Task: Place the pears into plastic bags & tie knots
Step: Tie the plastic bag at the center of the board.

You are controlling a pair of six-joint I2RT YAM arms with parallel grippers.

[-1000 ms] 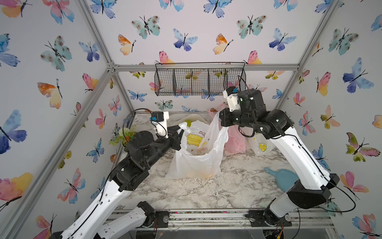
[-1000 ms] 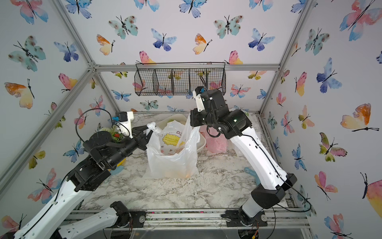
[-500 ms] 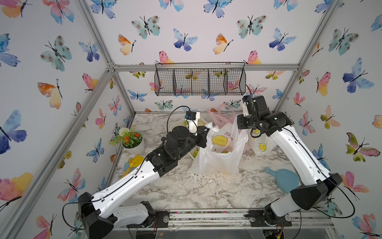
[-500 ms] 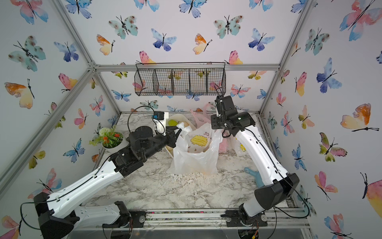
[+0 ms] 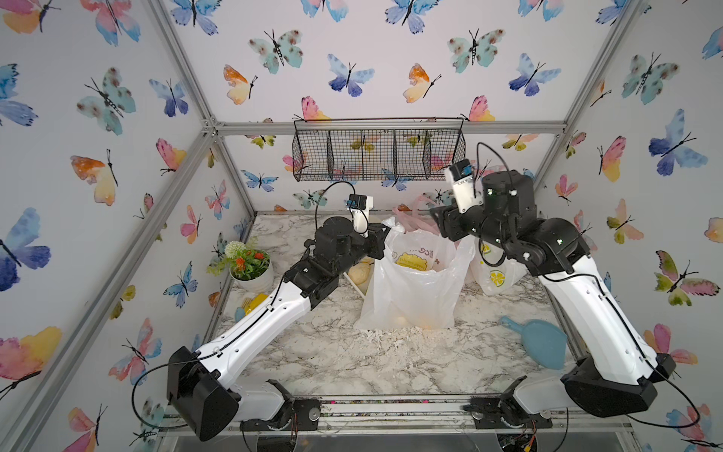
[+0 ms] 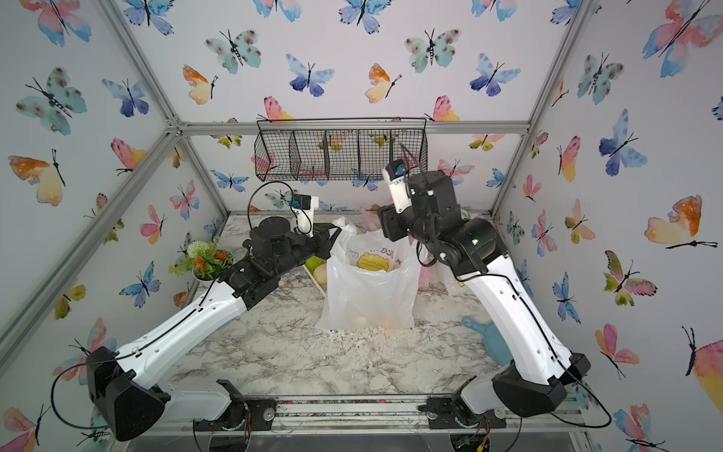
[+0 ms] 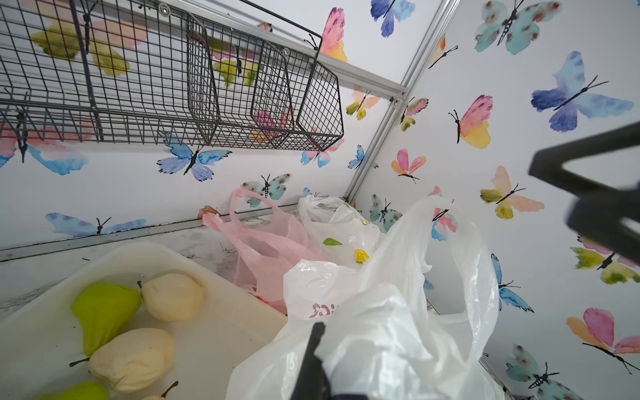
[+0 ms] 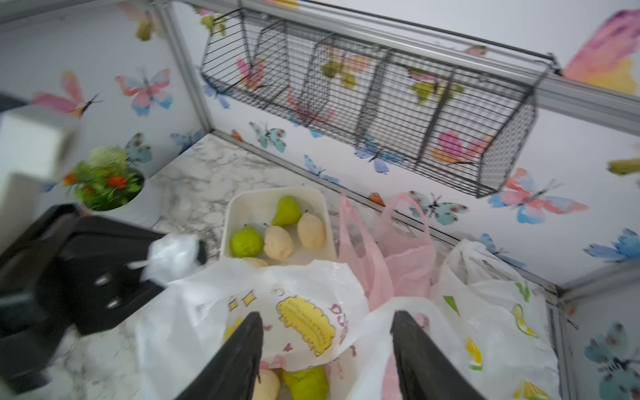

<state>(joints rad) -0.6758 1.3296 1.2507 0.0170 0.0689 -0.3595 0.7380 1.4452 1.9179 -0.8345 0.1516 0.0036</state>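
Thin white doodle-print plastic bag (image 5: 414, 281) mid-table, unknotted, green and cream pears (image 8: 304, 382) inside. Left gripper (image 5: 385, 234) pinches its left handle; right gripper (image 8: 325, 315) gaping above right handle. More fruit in far white rectangular tray (image 8: 242, 204); translucent pink bag (image 8: 381, 256) and white lemon-print bag (image 8: 491, 311) far right, untied.

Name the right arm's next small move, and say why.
Probably close the right gripper on the bag's right handle. Its jaws stand open and empty above the doodle bag. The left gripper is shut on a handle, holding the mouth up.
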